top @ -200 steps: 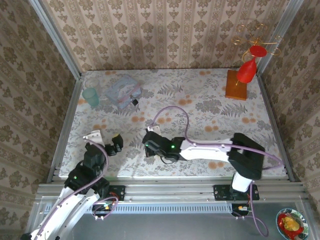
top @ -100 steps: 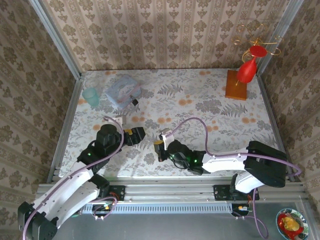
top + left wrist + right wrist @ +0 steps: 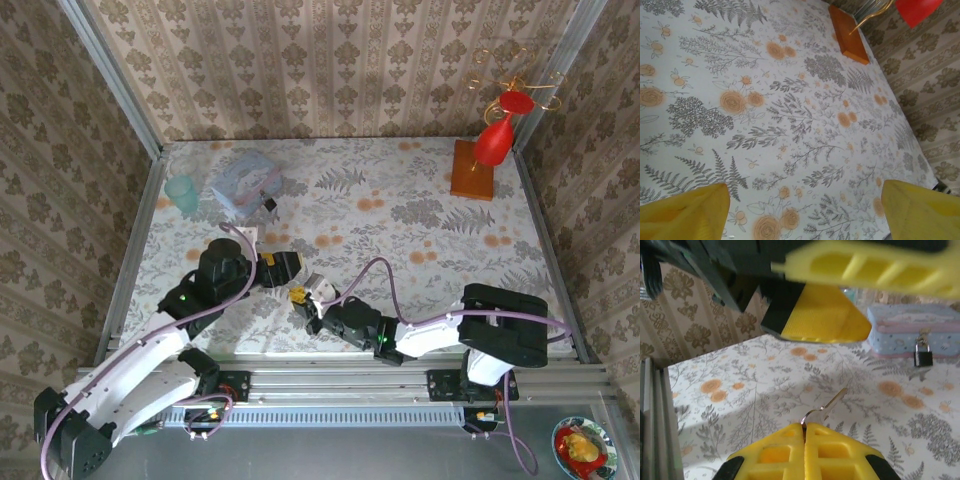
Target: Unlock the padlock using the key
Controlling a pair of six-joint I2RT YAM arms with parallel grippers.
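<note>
The small dark padlock [image 3: 923, 356] hangs on the front of a pale blue tin [image 3: 915, 327] at the far left of the table; from above the padlock [image 3: 268, 205] sits by the tin [image 3: 245, 180]. My right gripper [image 3: 804, 426] is shut on the key [image 3: 834, 401], whose silver blade sticks out and up past the yellow fingers. From above, the right gripper [image 3: 298, 296] is near the front centre-left. My left gripper [image 3: 285, 265] hovers just behind it, open, its yellow fingertips [image 3: 685, 215] wide apart with bare tablecloth between them. Its fingers [image 3: 822, 315] loom above and behind the key.
A teal cup [image 3: 182, 193] stands left of the tin. A wooden base [image 3: 473, 168] with a red ornament [image 3: 497, 135] on a wire stand sits at the back right. Patterned walls close in the table, and a metal rail [image 3: 330, 378] runs along the front.
The left arm has swung from the front left toward the centre, ending right behind the right gripper, its jaws slightly narrower. The right arm has risen a little, still holding the key.
</note>
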